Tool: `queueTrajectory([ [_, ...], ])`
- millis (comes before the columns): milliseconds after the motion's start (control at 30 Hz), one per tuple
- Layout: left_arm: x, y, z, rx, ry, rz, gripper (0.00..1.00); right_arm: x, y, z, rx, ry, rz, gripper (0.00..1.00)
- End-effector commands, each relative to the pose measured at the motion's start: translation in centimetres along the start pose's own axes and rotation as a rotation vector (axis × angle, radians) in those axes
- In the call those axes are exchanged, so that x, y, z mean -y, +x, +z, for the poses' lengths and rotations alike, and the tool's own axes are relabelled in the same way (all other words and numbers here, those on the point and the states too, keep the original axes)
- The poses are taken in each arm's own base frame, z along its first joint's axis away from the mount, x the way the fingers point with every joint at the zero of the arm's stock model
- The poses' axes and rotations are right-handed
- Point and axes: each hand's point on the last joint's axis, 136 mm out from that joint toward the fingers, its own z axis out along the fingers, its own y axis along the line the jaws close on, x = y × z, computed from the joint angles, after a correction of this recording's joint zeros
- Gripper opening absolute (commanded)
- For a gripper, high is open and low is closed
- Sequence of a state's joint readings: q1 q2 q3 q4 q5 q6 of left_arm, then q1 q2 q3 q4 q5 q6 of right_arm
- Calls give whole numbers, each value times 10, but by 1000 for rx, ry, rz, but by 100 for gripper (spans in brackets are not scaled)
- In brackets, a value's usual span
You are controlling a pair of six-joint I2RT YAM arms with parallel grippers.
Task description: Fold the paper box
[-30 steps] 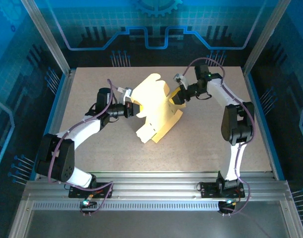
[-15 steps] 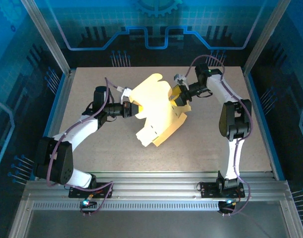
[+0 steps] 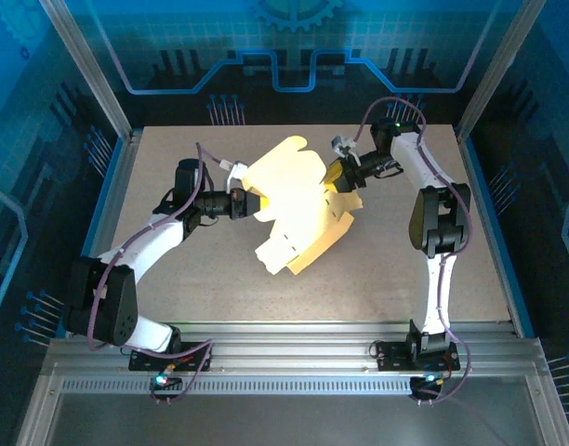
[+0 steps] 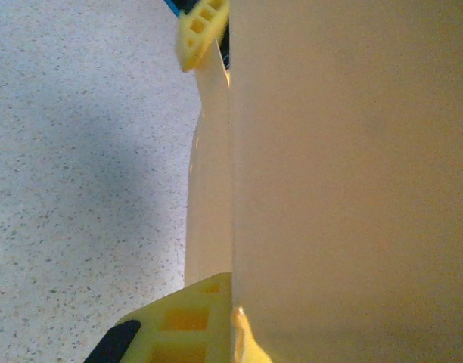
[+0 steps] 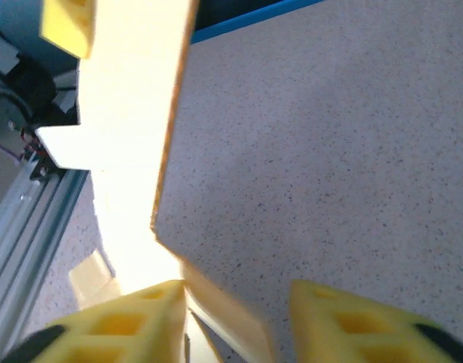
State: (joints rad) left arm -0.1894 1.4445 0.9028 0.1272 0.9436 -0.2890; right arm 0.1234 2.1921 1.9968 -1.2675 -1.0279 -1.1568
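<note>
The paper box [image 3: 298, 200] is a pale yellow die-cut sheet, held up off the table at mid-table and partly bent, with its lower flaps clear of the surface. My left gripper [image 3: 246, 203] is shut on its left edge. In the left wrist view the sheet [image 4: 352, 189] stands edge-on, pinched at my left gripper [image 4: 233, 300]. My right gripper [image 3: 339, 177] is at the sheet's right side. In the right wrist view my right gripper [image 5: 239, 295] is open, and a flap of the sheet [image 5: 125, 151] lies against the left of its fingers [image 5: 133, 321].
The speckled grey tabletop [image 3: 173, 279] has a blue rim and an aluminium rail [image 3: 294, 344] along the near edge. That rail [image 5: 20, 219] also runs behind the sheet in the right wrist view. Frame uprights stand at the back corners.
The sheet's right side has shifted a little up and to the right with the right gripper. The left arm drew back slightly, still holding the left edge.
</note>
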Motion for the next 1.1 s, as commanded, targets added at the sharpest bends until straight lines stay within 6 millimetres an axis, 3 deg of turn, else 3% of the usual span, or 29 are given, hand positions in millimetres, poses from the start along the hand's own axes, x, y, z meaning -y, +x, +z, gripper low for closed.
queueTrajectory([
  [0,0,-11,-6,25,-45,22,0,-16,-9,0,26,-10,12,31],
  [233,-19,-11,-4,37,-119,-19,0,-18,0,6,-37,40,22,12],
  [333,-33,-11,-3,53,-173,-35,0,-11,10,13,-87,92,37,10],
  [433,-40,-12,-2,81,-227,-17,0,-1,24,24,-180,170,62,1],
  [700,-51,-1,14,117,-497,191,0,24,45,55,-333,431,73,0],
  [1067,-62,15,26,104,-601,260,0,43,72,79,-374,597,177,1],
])
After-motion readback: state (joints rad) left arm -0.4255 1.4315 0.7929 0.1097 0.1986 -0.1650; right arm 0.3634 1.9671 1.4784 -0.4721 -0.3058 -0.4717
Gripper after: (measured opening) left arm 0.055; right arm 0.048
